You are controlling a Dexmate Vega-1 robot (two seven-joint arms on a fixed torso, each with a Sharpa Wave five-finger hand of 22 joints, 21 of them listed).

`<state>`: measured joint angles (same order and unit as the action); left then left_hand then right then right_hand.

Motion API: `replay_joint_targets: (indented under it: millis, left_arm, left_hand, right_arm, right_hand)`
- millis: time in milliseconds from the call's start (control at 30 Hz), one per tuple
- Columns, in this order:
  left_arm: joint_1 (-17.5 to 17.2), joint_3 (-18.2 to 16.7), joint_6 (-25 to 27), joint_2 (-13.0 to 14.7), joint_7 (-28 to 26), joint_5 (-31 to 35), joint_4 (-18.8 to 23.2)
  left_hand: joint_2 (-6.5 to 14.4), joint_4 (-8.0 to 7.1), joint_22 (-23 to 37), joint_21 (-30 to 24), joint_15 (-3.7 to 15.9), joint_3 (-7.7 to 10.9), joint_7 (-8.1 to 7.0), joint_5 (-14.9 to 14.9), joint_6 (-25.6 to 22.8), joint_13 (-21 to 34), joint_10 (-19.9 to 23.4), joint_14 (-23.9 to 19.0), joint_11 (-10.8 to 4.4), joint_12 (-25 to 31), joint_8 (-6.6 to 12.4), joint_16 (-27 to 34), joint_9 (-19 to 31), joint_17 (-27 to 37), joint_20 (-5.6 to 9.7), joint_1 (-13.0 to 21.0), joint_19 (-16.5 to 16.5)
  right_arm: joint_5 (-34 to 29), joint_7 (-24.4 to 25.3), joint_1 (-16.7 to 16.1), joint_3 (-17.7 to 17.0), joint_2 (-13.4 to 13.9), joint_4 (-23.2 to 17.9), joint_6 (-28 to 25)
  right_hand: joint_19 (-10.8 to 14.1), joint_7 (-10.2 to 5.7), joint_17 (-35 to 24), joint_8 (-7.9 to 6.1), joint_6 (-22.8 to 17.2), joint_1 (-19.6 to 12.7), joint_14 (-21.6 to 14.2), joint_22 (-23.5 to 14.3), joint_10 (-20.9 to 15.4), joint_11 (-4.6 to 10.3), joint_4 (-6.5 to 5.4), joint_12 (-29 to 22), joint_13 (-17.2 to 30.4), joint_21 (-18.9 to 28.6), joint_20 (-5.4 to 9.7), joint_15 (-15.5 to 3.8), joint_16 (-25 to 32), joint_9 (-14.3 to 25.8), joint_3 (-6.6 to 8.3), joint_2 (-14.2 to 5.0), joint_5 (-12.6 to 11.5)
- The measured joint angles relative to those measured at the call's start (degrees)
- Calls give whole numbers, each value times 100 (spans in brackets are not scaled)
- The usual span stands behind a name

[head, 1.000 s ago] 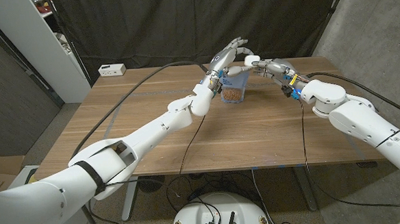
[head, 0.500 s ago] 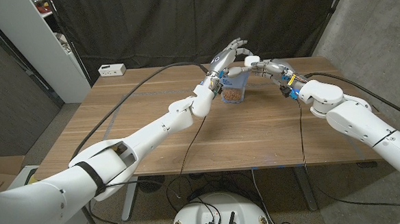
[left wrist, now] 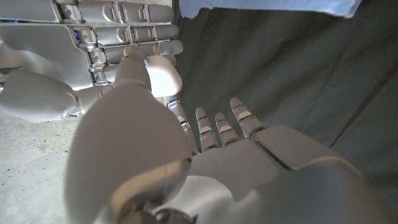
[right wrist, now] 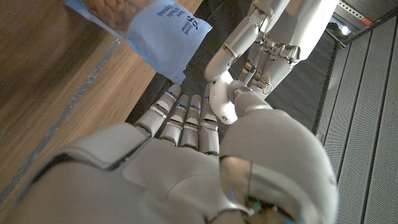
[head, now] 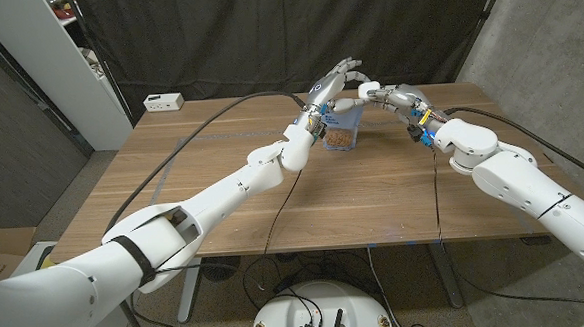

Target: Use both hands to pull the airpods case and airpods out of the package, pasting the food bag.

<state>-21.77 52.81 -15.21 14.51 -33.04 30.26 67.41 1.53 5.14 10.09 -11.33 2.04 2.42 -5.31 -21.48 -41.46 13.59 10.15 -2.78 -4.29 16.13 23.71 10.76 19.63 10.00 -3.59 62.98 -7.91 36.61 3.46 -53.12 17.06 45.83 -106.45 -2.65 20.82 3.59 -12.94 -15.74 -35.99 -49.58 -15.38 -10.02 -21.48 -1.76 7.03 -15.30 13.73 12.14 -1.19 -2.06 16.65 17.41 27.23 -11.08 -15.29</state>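
Left hand (left wrist: 205,168) fingers extended, right hand (left wrist: 93,62) close beside — blue bag edge (left wrist: 273,7), dark curtain (left wrist: 298,74)

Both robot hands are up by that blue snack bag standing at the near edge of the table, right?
Not quite. The bag stands toward the table's far edge, as the head view shows. The left hand and right hand are indeed up by its top.

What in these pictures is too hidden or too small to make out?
- Bag, head view: both hands cover its top; whether either grips it is unclear. Contents too small to identify.
- Left hand and right hand: their contact point is hidden by the fingers.
- Bag print, right wrist view: mostly too small to read.
- White box: too small to identify.
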Motion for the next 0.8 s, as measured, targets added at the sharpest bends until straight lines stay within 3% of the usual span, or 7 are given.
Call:
replay_joint_targets:
  millis: [267,600,700,800]
  left_arm:
    - [0,2,2,-3,-1,-22,-4]
    - [-47,-29,-7,-7,-23,-91,-3]
    - [-61,-58,-31,-8,-20,-138,-10]
    - [-68,-84,-44,-2,-18,-158,-16]
  left_hand:
    - [6,-61,0,0,0,-61,0,-38,0,0,0,0,0,0,0,0,0,0,0,-18,0]
    - [28,-87,0,0,0,-135,0,-81,0,13,23,0,-23,0,0,0,0,0,0,-40,0]
    - [22,-145,18,0,0,-239,0,-87,0,14,31,0,-31,0,0,0,0,0,0,-112,0]
    - [-27,-269,16,0,0,-428,-39,-132,-39,39,-3,0,3,-26,1,0,1,0,0,-363,0]
  right_arm:
    - [-52,69,-16,-2,-67,18,85]
    - [-98,80,-19,-2,-117,64,173]
    - [-129,70,-13,7,-136,95,227]
    - [-154,52,-1,16,-146,115,273]
  right_hand:
    - [90,65,-39,-158,-116,-241,-172,0,-186,123,53,-46,54,37,90,-30,116,134,53,28,26]
    - [90,63,-106,-216,-124,-381,-172,1,-230,167,54,-46,68,41,89,-30,182,135,52,8,107]
    - [98,93,-106,-247,-258,-443,-219,1,-301,219,76,-86,88,41,141,-29,200,135,28,70,156]
    - [119,138,-106,-381,-376,-501,-227,1,-349,247,143,-91,124,41,162,-23,244,135,-40,127,244]
